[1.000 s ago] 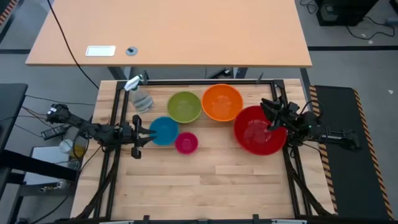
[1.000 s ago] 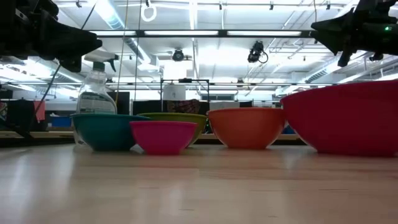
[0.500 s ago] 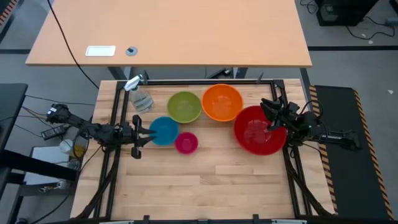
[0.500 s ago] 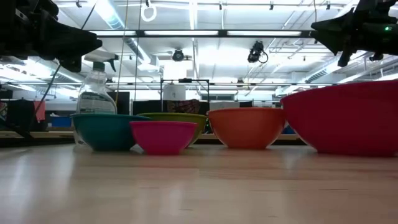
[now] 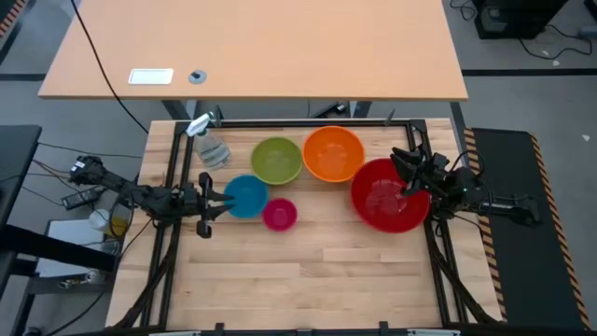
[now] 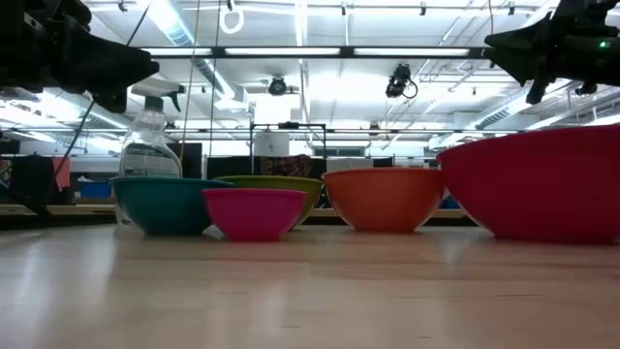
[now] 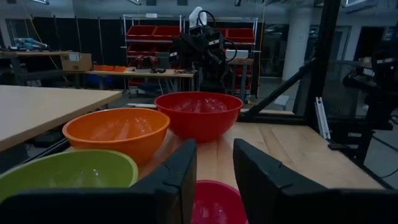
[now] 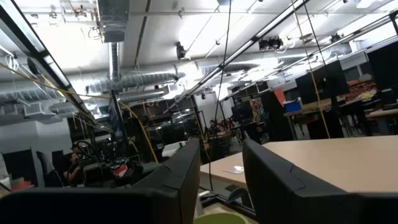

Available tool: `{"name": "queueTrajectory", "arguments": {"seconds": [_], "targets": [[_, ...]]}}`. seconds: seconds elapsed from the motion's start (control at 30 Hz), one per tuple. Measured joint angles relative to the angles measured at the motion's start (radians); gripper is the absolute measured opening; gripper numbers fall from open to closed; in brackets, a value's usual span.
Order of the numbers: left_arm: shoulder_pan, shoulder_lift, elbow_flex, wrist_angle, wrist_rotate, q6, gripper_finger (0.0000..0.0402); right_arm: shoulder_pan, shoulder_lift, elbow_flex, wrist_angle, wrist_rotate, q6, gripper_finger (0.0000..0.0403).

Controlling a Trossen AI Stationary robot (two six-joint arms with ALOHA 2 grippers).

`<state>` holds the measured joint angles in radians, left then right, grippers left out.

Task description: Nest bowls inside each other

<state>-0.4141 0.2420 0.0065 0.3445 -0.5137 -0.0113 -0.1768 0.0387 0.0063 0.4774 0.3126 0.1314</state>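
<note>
Five bowls rest apart, bottoms down, on the wooden table: red (image 5: 387, 196) at the right, orange (image 5: 333, 152) and green (image 5: 276, 160) toward the far edge, blue (image 5: 246, 196) and the small pink one (image 5: 280, 214) in front of the green. My left gripper (image 5: 213, 199) hangs level just left of the blue bowl and above its rim. It is partly open with nothing in it. My right gripper (image 5: 401, 173) hovers high over the red bowl's right rim, tipped upward, fingers slightly apart (image 8: 221, 149) and empty.
A clear spray bottle (image 5: 207, 140) stands upright at the far left, behind the blue bowl. Black frame rails (image 5: 173, 177) run along the table's left, far and right edges. Bare wood (image 5: 308, 280) fills the near half of the table. A tan desk (image 5: 261, 47) stands beyond the far edge.
</note>
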Motion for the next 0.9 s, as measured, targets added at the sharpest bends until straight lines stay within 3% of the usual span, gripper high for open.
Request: {"name": "queueTrajectory", "arguments": {"seconds": [0.13, 0.27, 0.43, 0.67, 0.83, 0.9], "targets": [[0.0, 0.0, 0.0, 0.052, 0.0, -0.094, 0.0109, 0.0, 0.0, 0.0, 0.0, 0.0, 0.0, 0.013], [0.003, -0.001, 0.0, 0.083, 0.0, -0.076, 0.0109, 0.0, 0.0, 0.0, 0.015, 0.001, 0.0, 0.013], [0.003, 0.0, 0.0, 0.079, 0.0, -0.08, 0.0109, 0.0, 0.0, 0.0, 0.113, 0.005, 0.08, 0.013], [0.018, -0.001, 0.01, 0.117, 0.0, -0.064, 0.0109, -0.002, 0.0, 0.0, 0.274, 0.009, 0.022, 0.013], [0.049, -0.001, 0.106, 0.037, 0.001, -0.077, 0.0109, -0.003, 0.0, 0.005, 0.286, 0.224, 0.007, 0.013], [0.066, 0.003, 0.141, -0.028, 0.001, -0.094, 0.0109, -0.004, 0.011, 0.005, 0.278, 0.249, 0.007, 0.013]]}}
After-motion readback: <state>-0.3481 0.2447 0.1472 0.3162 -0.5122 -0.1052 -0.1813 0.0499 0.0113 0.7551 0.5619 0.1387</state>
